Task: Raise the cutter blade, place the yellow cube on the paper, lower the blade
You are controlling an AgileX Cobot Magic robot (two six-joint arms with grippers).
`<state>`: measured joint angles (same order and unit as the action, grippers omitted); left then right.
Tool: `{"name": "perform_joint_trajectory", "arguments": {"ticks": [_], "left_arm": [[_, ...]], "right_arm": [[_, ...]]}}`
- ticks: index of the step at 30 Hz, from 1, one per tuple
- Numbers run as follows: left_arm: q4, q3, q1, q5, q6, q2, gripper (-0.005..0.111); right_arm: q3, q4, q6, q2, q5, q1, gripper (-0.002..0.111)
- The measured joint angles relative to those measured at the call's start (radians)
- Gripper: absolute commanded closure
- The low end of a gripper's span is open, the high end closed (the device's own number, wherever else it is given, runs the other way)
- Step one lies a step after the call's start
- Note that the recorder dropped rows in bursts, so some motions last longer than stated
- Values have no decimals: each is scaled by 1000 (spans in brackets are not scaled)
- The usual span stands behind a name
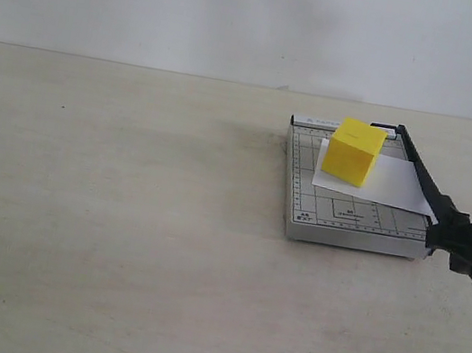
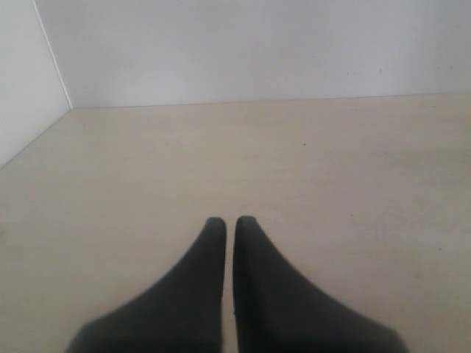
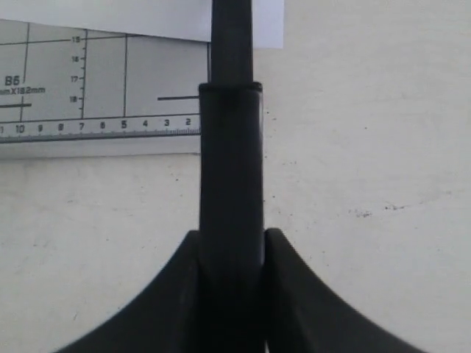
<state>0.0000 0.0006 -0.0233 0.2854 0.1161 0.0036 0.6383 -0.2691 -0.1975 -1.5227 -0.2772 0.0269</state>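
Two grippers show, each in its own wrist view. The left gripper (image 2: 229, 220) has its black fingers (image 2: 202, 279) pressed together with only a hairline between them; it holds nothing and hangs over the bare table (image 2: 331, 184). The right gripper (image 3: 232, 235) is partly open and clamped on the thick black handle of the cutter blade (image 3: 232, 147), one finger (image 3: 173, 294) on each side of it, touching. In the exterior view this grip sits at the near right corner of the grey cutter board (image 1: 338, 217), just off its edge. From there the thin blade arm runs away along the board's right side to the hinge at the far corner, lying low along that edge; whether it is fully down I cannot tell. The white paper (image 1: 390, 184) lies on the board, slightly askew, one corner passing under the blade and past the board's edge. Farther back, the yellow cube (image 1: 354, 152) stands upright on the paper's far left part, apart from the blade.
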Motion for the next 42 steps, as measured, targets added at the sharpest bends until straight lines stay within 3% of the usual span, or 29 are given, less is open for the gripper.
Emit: {"name": "perform_joint_trajectory", "arguments": {"ticks": [5, 13, 14, 16, 17, 19, 20, 24, 28, 36, 38, 41, 42], "left_arm": [[0, 0, 0, 0, 0, 0, 102], [0, 0, 0, 0, 0, 0, 102], [0, 0, 0, 0, 0, 0, 102], [0, 0, 0, 0, 0, 0, 102], [0, 0, 0, 0, 0, 0, 102], [0, 0, 0, 0, 0, 0, 102], [0, 0, 0, 0, 0, 0, 102], [0, 0, 0, 0, 0, 0, 102], [0, 0, 0, 0, 0, 0, 102], [0, 0, 0, 0, 0, 0, 102], [0, 0, 0, 0, 0, 0, 102], [0, 0, 0, 0, 0, 0, 102], [0, 0, 0, 0, 0, 0, 102]], "right_arm": [[-65, -8, 0, -21, 115, 4, 108], [-71, -10, 0, -48, 130, 6, 107], [-73, -10, 0, -48, 132, 6, 103], [-73, -15, -2, -48, 132, 6, 82], [-73, -19, -5, -48, 132, 6, 58], [-96, -26, -2, -51, 51, 3, 40], [-111, -24, -2, -61, 10, 1, 38], [-118, -24, -2, -63, -35, -4, 46], [-119, -36, -19, -1, -44, -4, 46], [-20, -98, -65, 327, -88, -4, 47], [5, -112, -67, 417, -88, -4, 59], [7, -123, -80, 561, -82, -4, 101], [0, -126, -93, 615, -74, -4, 107]]}}
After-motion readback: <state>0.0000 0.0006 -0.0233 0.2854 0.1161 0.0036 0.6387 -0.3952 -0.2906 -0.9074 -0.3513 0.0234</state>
